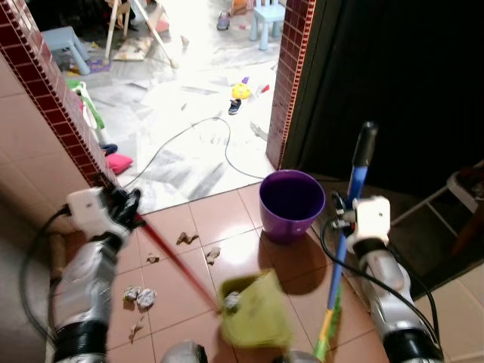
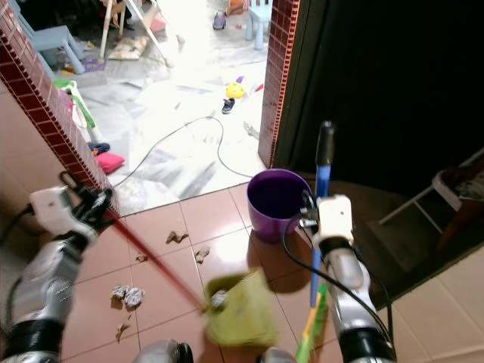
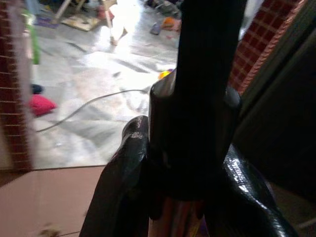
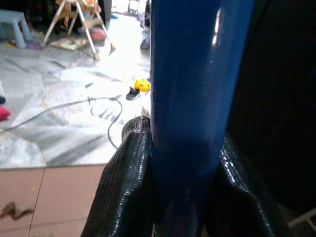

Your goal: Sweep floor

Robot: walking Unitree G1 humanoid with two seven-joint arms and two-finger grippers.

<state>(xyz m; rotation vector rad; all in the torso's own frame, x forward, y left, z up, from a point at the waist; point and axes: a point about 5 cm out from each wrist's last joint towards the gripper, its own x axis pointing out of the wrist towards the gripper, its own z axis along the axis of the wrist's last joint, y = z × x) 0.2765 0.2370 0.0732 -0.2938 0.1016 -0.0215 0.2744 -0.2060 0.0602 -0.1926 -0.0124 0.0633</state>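
Observation:
My left gripper is shut on the top of a red dustpan handle. The handle slants down to the yellow-green dustpan, which rests on the terracotta tiles with a crumpled scrap inside it. My right gripper is shut on the blue broom handle. That handle stands nearly upright, with green bristles on the floor. In the wrist views, black fingers clamp the dark handle end and fingers clamp the blue pole. Scraps of litter lie left of the pan.
A purple bucket stands just beyond the pan, beside a red brick pillar. A brick-edged wall runs along the left. Through the doorway the marble floor holds a black cable, toys and blue stools. A white rack stands at right.

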